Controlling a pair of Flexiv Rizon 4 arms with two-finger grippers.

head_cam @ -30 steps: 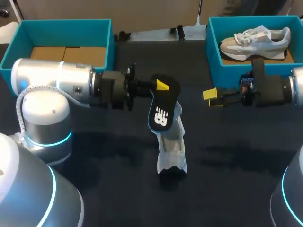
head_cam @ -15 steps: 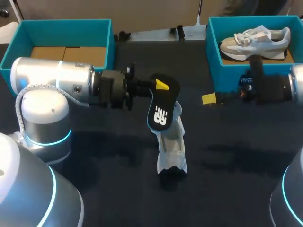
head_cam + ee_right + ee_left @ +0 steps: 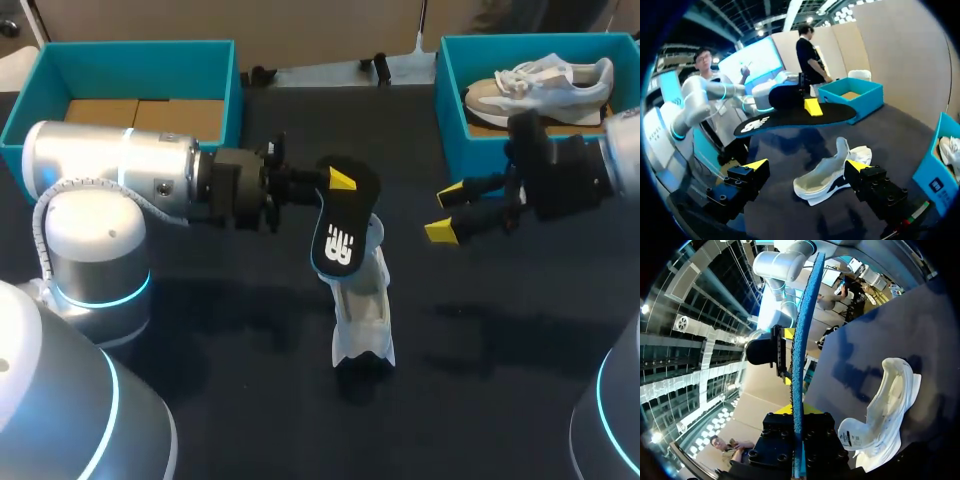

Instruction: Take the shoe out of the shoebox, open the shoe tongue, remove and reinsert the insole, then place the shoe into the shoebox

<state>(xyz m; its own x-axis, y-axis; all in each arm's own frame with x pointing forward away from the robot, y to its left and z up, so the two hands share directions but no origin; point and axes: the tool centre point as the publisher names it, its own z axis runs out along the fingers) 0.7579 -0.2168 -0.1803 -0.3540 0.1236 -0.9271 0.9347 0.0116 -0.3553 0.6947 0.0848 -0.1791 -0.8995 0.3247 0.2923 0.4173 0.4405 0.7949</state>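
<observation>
1. Left gripper (image 3: 340, 182) was pinched on the black insole (image 3: 340, 235), holding it off the table (image 3: 250, 400) above the 12 o'clock end of the shoe (image 3: 362, 310)
2. The white shoe lay near the table's centre, lengthwise along the 12-to-6 line, outside both boxes
3. Right gripper (image 3: 445, 212) hung at 3 o'clock of the insole, fingers spread, nothing between them
4. The shoebox (image 3: 450, 110) at 2 o'clock held a second shoe (image 3: 545, 85); another teal box (image 3: 130, 55) stood at 10 o'clock
</observation>
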